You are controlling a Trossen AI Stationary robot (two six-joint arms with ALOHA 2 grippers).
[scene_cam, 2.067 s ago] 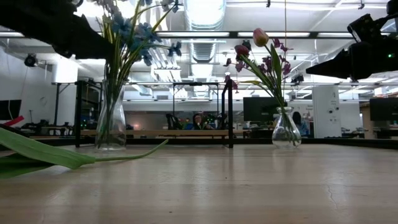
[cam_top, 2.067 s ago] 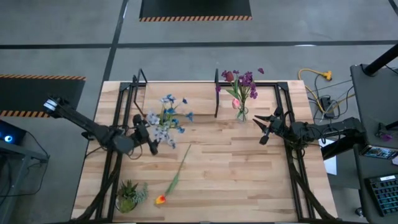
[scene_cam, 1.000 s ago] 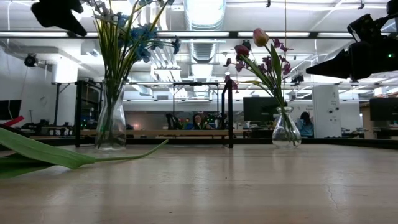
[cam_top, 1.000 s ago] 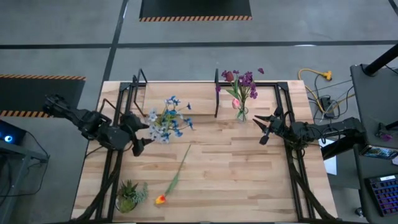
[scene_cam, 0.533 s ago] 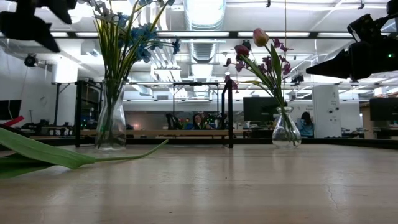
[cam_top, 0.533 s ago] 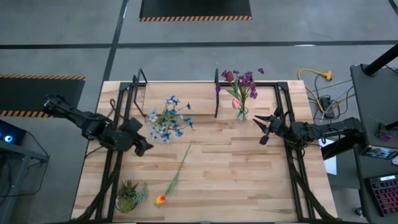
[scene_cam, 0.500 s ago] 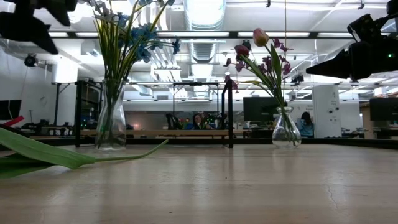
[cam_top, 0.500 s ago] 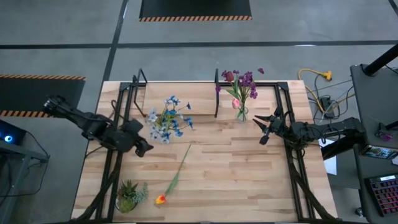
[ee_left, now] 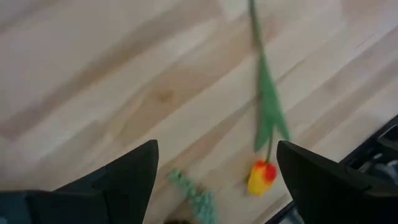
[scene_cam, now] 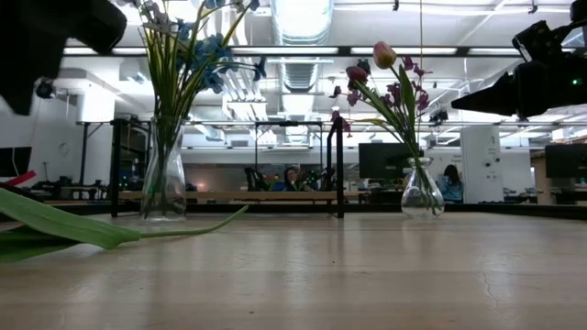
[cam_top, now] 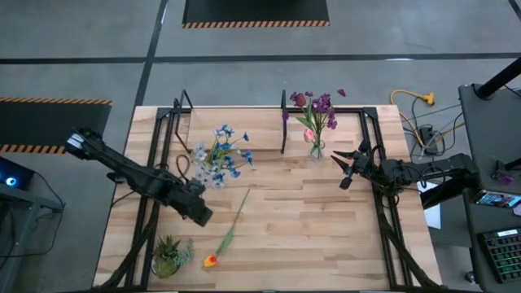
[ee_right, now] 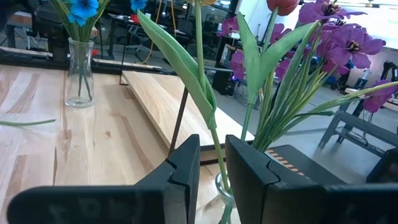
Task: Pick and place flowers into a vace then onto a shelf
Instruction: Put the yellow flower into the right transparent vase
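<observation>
I've got the left gripper (cam_top: 201, 215) out over the table's middle-left, fingers (ee_left: 127, 171) spread wide w/ nothing between them. Its wrist cam looks down on the last loose flower, the orange-yellow tulip (ee_left: 262, 177), lying flat on the bare tabletop (cam_top: 309, 228). From above, the tulip's bloom (cam_top: 210, 261) sits near the front edge, just beside the small potted plant (cam_top: 168, 255), and its stem (cam_top: 234, 221) runs diagonally up toward table centre.

Blue-and-white bunch (cam_top: 218, 159) is standing in its glass vase (scene_cam: 164, 179), on the table just in front of the shelf (cam_top: 236, 129), not up on the plank. Purple-and-pink bunch (cam_top: 315, 110) is in the second vase (scene_cam: 422, 192) by the shelf's right upright.

Right gripper (cam_top: 348, 167) hangs close beside that second vase, jaws nearly together w/ only a thin slot showing in its wrist cam; a tulip stem (ee_right: 205, 81) crosses right in front, but I can't tell whether it's pinched or just beyond the tips, so I treat it as not holding.

My read: step in hand is the approach to the last tulip. Next I need to drop the left gripper onto the mid-stem, clear of the leaf, close gently, lift and thread it into a vase. Stem lies flat on the wood, so tips must go right down; risk is skidding it toward the potted plant.
</observation>
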